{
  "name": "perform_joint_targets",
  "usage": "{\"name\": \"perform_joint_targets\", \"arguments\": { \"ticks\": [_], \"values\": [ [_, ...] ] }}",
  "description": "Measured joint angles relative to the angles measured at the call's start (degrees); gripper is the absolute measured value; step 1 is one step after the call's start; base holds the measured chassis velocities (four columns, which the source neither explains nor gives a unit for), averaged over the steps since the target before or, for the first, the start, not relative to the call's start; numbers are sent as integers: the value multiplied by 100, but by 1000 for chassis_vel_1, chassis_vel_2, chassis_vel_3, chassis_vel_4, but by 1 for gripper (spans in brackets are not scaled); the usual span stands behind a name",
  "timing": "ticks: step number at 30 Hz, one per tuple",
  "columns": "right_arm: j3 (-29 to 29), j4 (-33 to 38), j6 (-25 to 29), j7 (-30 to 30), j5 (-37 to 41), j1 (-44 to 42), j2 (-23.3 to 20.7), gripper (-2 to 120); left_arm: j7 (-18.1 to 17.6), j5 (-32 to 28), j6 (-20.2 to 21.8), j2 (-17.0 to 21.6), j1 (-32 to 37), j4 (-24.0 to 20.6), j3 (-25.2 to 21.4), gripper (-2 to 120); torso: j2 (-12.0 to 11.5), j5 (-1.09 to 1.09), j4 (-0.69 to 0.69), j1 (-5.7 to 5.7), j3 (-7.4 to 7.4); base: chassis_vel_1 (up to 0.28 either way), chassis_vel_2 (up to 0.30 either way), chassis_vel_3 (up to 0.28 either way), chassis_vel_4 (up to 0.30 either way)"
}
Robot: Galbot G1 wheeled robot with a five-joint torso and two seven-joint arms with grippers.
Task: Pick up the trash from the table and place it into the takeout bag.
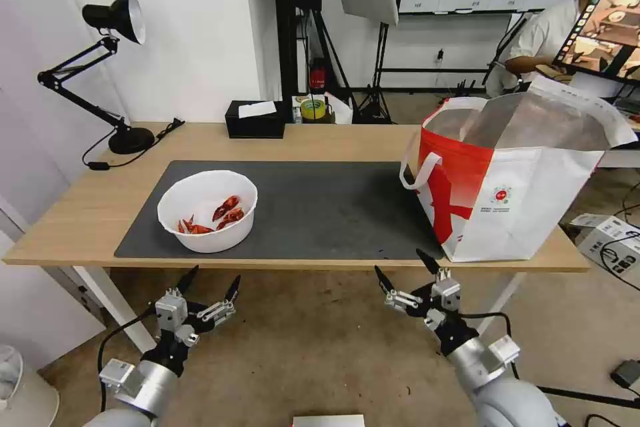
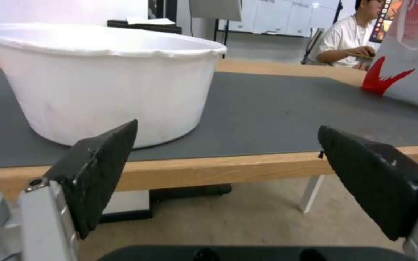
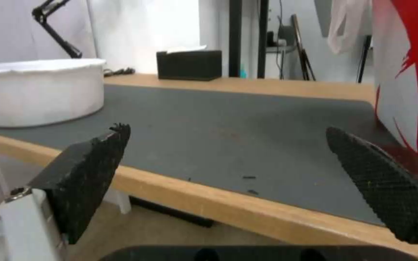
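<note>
Long light-wood table [image 1: 293,140] with dark grey mat [image 1: 320,207] sits just ahead of both claws. Boxy white takeout bag with red panel [image 1: 507,180] stands ahead of the right gripper [image 1: 405,265], fingers apart, empty. White bowl of red shells [image 1: 207,210] on the mat, just ahead of the left gripper [image 1: 212,277], fingers also spread, empty, below table edge.
</note>
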Motion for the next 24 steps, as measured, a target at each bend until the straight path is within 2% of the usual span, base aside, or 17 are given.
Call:
{"name": "perform_joint_targets", "arguments": {
  "ticks": [24],
  "values": [
    [-11, -19, 21, 158, -100, -3, 14, 100, -9, 18, 2, 23, -5, -18, -6, 100, 0, 0, 1, 0, 0, 0, 0, 0, 0]
  ]
}}
